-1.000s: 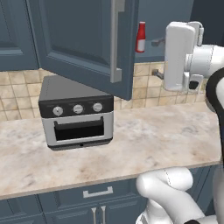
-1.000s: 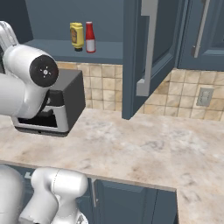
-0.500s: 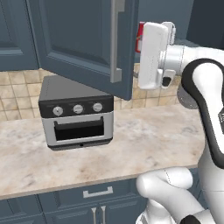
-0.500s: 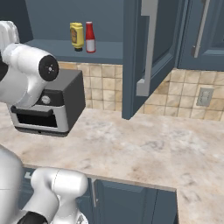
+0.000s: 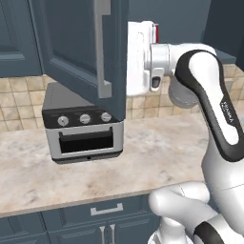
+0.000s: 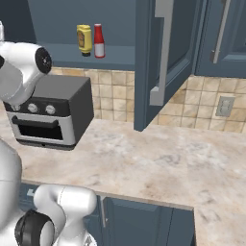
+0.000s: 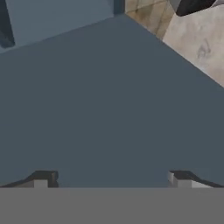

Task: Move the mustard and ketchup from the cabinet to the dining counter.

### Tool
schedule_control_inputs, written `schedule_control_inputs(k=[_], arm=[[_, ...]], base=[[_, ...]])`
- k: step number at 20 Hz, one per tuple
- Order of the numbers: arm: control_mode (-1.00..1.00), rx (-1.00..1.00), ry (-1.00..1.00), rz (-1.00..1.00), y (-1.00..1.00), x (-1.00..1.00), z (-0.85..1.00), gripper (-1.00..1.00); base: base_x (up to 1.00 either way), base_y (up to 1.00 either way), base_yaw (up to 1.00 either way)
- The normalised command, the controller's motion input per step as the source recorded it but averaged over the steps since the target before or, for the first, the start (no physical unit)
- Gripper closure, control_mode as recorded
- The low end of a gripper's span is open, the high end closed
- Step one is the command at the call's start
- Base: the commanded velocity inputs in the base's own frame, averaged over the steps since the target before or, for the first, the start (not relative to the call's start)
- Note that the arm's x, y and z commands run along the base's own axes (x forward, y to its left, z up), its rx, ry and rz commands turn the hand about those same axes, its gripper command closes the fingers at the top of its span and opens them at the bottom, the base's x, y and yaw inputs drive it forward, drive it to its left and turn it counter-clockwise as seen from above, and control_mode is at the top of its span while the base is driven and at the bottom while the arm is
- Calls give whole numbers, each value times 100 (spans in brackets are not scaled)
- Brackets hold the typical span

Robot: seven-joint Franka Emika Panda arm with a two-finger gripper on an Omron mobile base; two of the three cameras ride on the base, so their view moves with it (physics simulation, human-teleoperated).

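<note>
In the right base view the mustard and the ketchup stand upright, just beside each other, on the shelf of the open cabinet, above the toaster oven. The gripper has its fingertips wide apart, holding nothing, facing a blue-grey cabinet surface

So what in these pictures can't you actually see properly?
- Ketchup: in the left base view just a red sliver shows behind the arm's white hand; the mustard stands whole in the right base view.
- Mustard label: too small to read there.
- Tool: hand view cuts its open fingers off at the tips.
- Toaster oven: its left end is hidden by the arm in the right base view.
</note>
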Motion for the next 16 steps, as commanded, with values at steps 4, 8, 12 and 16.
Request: schedule_control_inputs(k=[4,8,12,16], arm=[[-100,-9,4,12,83,-13,0,-100],[-100,-19,-5,0,83,-3,-3,-100],[-100,-23,-10,-8,66,-4,-15,-100],[-100,-15,-14,-19,14,-3,-3,-100]], base=[[0,0,0],[0,0,0],[0,0,0],[0,0,0]])
